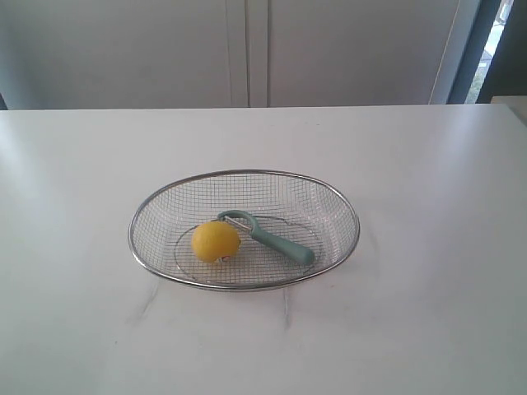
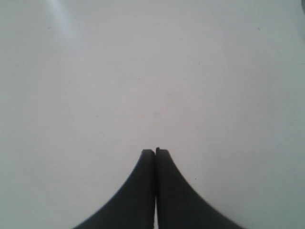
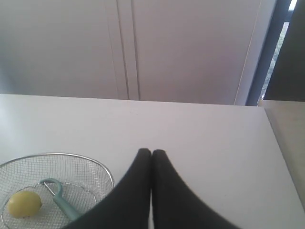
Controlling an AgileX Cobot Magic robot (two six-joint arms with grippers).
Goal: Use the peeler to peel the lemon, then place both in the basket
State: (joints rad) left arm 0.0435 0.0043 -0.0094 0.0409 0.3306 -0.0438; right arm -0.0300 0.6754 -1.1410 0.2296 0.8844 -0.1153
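The white worktop (image 1: 428, 313) fills most of the exterior view. Its far edge runs straight across in front of pale wall panels (image 1: 247, 49), and bare surface lies on every side of the one cluster of things.

The basket (image 1: 247, 172), an oval of silver wire mesh with a thick metal rim, sits near the middle of the worktop. It is well clear of the far edge, with open room to its left, its right and in front of it.

Neither arm shows in the exterior view. The left gripper (image 2: 155, 151) hangs over bare worktop with its jaws pressed together and nothing between them. The right gripper (image 3: 151, 152) also has its jaws closed on nothing, with the basket off to one side and well apart from its tips.

The peeler (image 1: 276, 243) lies flat on the mesh inside the basket, handle toward the right rim and loop head toward the centre.

The lemon (image 1: 216, 241) rests inside the basket, just left of the peeler's head and close to the near-left rim.
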